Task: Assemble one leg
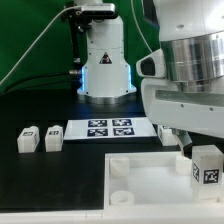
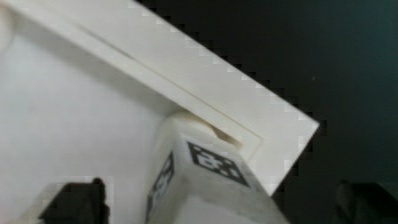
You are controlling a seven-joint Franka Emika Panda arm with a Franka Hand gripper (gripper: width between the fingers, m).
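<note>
A leg (image 1: 207, 165), a small white block with a black-and-white tag, stands at the near corner of the large white tray-like part (image 1: 140, 185), on the exterior view's right. My gripper (image 1: 203, 150) hangs right over it. In the wrist view the leg (image 2: 217, 165) rises between my two dark fingers (image 2: 71, 203), with pale tray surface showing between the finger and the leg. My gripper (image 2: 217, 203) is open and straddles the leg. The tray's corner (image 2: 294, 125) lies just past the leg.
Two more legs (image 1: 28, 139) (image 1: 53, 138) stand on the black table at the exterior view's left. The marker board (image 1: 110, 128) lies behind the tray. Another white piece (image 1: 168, 132) shows partly behind my arm. The robot base (image 1: 105, 60) stands at the back.
</note>
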